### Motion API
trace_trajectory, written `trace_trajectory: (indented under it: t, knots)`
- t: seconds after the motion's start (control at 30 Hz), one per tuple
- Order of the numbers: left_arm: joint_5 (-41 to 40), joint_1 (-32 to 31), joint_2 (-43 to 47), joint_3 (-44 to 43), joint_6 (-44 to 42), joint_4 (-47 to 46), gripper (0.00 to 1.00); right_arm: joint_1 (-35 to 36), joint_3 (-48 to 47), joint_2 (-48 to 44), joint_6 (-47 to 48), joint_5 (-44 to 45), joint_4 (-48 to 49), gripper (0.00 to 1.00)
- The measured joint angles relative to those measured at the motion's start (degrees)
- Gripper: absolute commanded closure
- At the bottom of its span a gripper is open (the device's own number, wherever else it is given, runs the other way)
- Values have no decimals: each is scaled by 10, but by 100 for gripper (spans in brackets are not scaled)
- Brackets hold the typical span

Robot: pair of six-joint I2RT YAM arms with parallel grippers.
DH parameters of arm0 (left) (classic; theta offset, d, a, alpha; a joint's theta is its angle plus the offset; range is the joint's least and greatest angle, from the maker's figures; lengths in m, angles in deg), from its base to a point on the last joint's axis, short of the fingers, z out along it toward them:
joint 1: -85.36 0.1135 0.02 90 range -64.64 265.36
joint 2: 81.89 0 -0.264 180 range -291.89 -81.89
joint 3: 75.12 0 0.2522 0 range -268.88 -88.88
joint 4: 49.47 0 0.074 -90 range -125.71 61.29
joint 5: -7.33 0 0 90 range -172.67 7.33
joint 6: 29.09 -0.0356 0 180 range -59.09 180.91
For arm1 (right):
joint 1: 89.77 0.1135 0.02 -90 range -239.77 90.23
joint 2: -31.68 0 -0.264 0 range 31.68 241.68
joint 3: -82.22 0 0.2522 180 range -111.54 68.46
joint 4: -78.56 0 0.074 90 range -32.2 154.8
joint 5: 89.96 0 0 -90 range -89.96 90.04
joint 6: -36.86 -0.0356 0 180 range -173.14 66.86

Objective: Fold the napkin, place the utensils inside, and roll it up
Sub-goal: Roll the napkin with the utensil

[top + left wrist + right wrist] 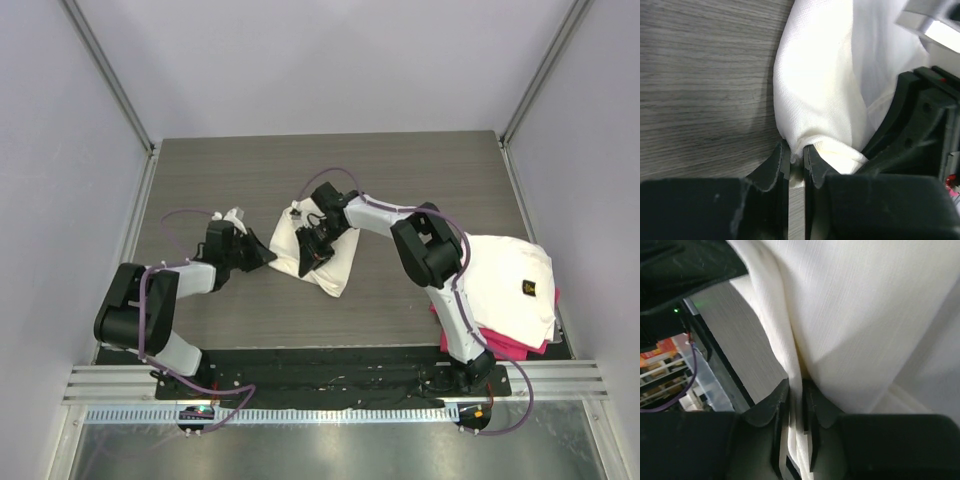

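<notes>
Left claw (796, 151) pinches napkin (825, 90) corner; right claw (796, 389) grips fold between jaws.

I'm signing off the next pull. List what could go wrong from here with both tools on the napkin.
1. The left tool pinches only a small bunched corner of the napkin; a pull may slip it free.
2. The right tool grips a fold close by, its black housing beside the left tool; they could bump.
3. The napkin lies bunched, not flat, so the fold may come out crooked.
</notes>
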Motion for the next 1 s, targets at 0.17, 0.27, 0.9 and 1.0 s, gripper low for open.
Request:
trace_trajectory:
  t: [0.17,0.27,0.9,1.0]
  knots:
    - [-15,1,2,-39,-19,80,100,5,68,-91,13,75,22,42]
    - [-20,1,3,-57,-28,121,100,12,136,-183,27,135,56,34]
    - [-31,4,3,-111,-42,255,100,185,366,-368,123,511,231,29]
    - [-32,4,3,-114,-42,261,100,191,366,-352,129,517,233,29]
